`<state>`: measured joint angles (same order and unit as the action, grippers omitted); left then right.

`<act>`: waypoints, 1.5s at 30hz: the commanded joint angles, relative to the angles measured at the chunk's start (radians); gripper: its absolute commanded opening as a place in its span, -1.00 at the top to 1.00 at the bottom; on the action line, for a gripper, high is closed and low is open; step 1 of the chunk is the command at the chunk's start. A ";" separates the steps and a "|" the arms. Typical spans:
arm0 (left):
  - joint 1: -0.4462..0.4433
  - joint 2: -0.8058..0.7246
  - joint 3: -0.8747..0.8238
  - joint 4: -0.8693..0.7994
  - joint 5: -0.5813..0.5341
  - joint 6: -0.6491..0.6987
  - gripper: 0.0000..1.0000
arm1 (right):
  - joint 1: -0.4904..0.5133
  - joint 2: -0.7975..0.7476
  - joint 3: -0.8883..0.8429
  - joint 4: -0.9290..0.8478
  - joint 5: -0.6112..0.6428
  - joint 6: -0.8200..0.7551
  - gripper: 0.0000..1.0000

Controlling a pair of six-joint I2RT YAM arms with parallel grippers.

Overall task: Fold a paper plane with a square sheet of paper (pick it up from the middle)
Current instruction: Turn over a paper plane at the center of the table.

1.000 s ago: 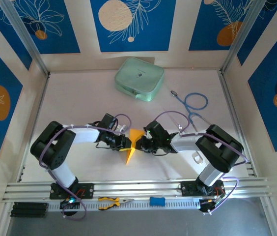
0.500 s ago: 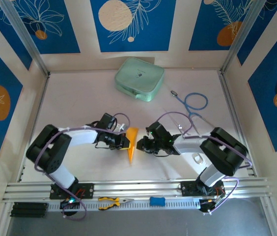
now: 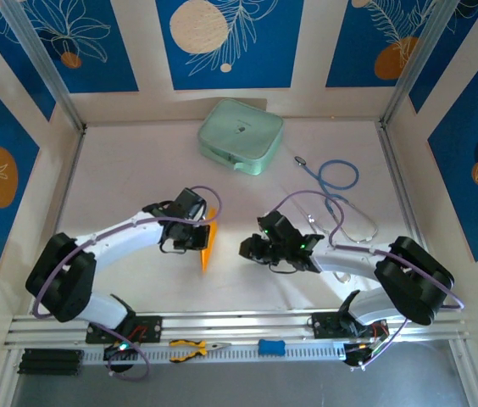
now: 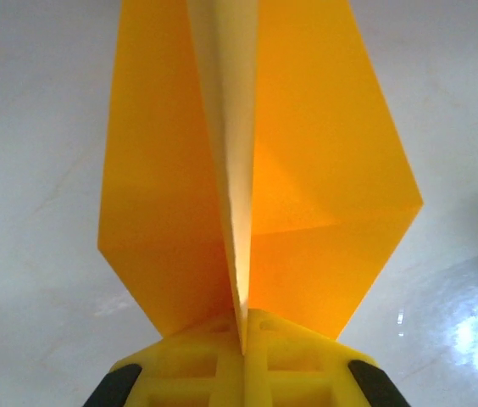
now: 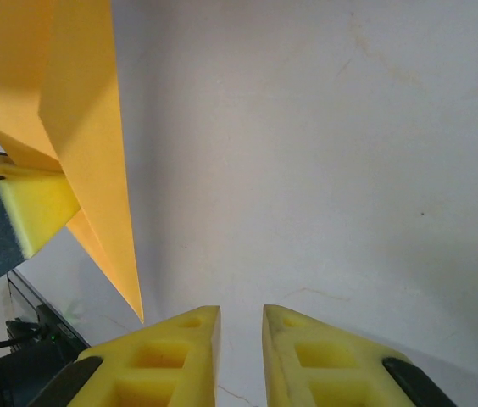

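The orange-yellow paper plane [image 3: 209,241] is a narrow folded dart held edge-up over the table's middle. My left gripper [image 3: 202,234] is shut on its centre fold; in the left wrist view the paper plane [image 4: 256,170] spreads its two wings above the closed yellow fingers [image 4: 213,360]. My right gripper [image 3: 245,248] hovers a short way to the right of the dart, open and holding nothing. In the right wrist view its yellow fingers [image 5: 180,356] stand slightly apart, and the paper plane [image 5: 69,136] hangs at upper left, clear of them.
A pale green rounded case [image 3: 241,136] lies at the back centre. A blue stethoscope [image 3: 338,185] sits at the back right. Orange-handled pliers [image 3: 193,347] and a small blue object [image 3: 271,347] rest on the front rail.
My left gripper has carried the plane leftward and a little toward the back. The right gripper has let go of it, opened and drawn apart from it.
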<state>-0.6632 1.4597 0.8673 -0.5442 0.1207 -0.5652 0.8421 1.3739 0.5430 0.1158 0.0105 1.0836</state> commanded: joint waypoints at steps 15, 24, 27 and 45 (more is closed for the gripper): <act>-0.047 0.100 0.058 -0.103 -0.060 0.024 0.98 | 0.037 0.047 0.025 0.039 0.005 0.019 0.54; -0.054 0.122 0.061 -0.092 -0.039 0.029 0.83 | 0.037 0.051 0.024 0.044 0.001 0.019 0.52; -0.055 0.125 0.061 -0.092 -0.042 0.030 0.77 | 0.036 0.052 0.024 0.044 0.001 0.018 0.51; -0.068 0.155 0.067 -0.086 -0.055 0.034 0.66 | 0.037 0.076 0.031 0.054 -0.014 0.016 0.51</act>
<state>-0.7200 1.6016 0.9100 -0.6178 0.0689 -0.5461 0.8715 1.4441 0.5468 0.1619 0.0116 1.0939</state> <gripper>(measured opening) 0.166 0.247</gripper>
